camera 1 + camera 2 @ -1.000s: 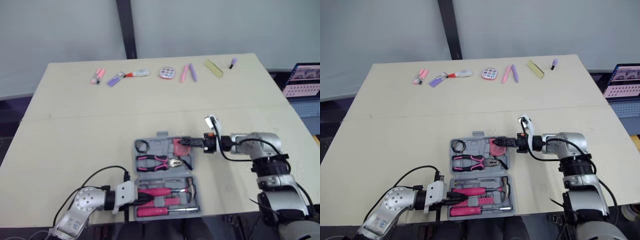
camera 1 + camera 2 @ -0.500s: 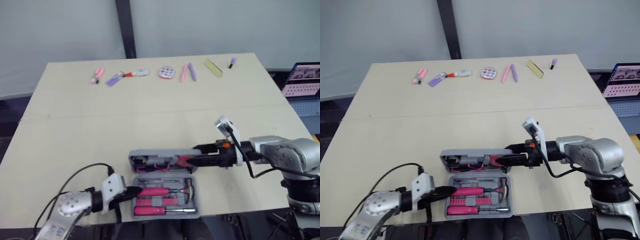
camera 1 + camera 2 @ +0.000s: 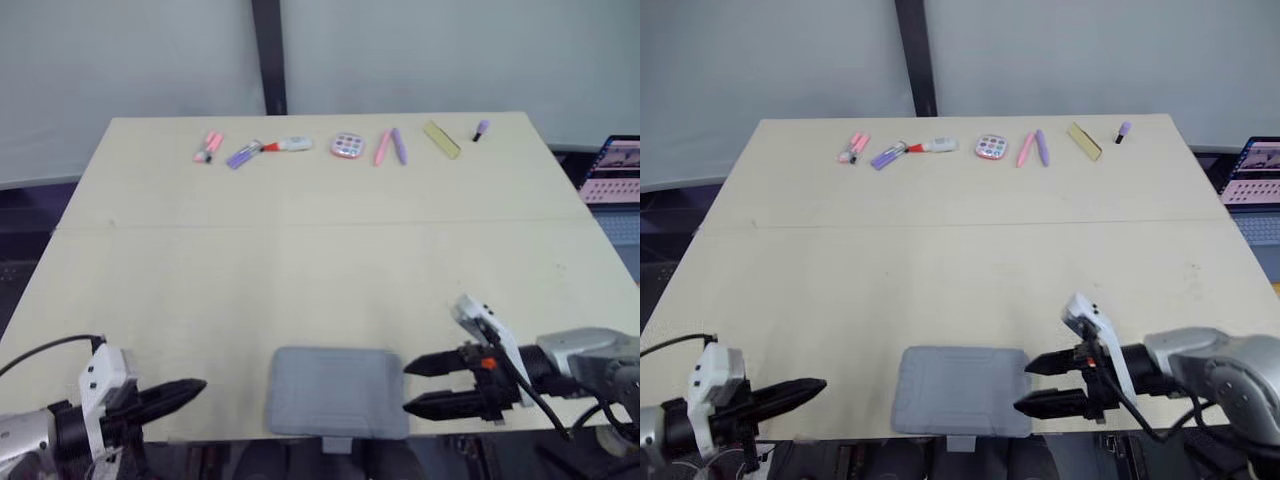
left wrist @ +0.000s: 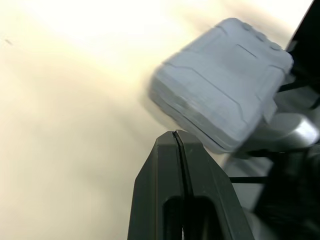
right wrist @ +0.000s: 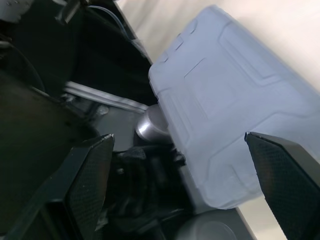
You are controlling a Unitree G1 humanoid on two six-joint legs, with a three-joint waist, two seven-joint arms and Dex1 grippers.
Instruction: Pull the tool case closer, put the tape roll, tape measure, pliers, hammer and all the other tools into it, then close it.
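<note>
The grey tool case (image 3: pixel 337 392) lies closed and flat at the table's near edge, its lid down and its latch tab (image 3: pixel 336 443) hanging over the edge. No tools show outside it. My right gripper (image 3: pixel 407 386) is open just right of the case, its two black fingers (image 3: pixel 432 364) spread and pointing at the case's right side without holding it. My left gripper (image 3: pixel 196 386) is shut on nothing, well left of the case at the near edge. The left wrist view shows its closed fingers (image 4: pixel 179 150) aimed at the case (image 4: pixel 225 85).
Along the table's far edge lie small items: pink and purple markers (image 3: pixel 208 147), a red-and-white pen (image 3: pixel 285 145), a round pink palette (image 3: pixel 347 145), two pens (image 3: pixel 390 146), a yellow bar (image 3: pixel 441 139) and a small purple cap (image 3: pixel 481 129). A laptop (image 3: pixel 615 172) stands off the right side.
The case lid has come down from half raised to fully closed. My right gripper rose and moved toward the near edge. My left gripper pulled away to the left. The camera view shifted.
</note>
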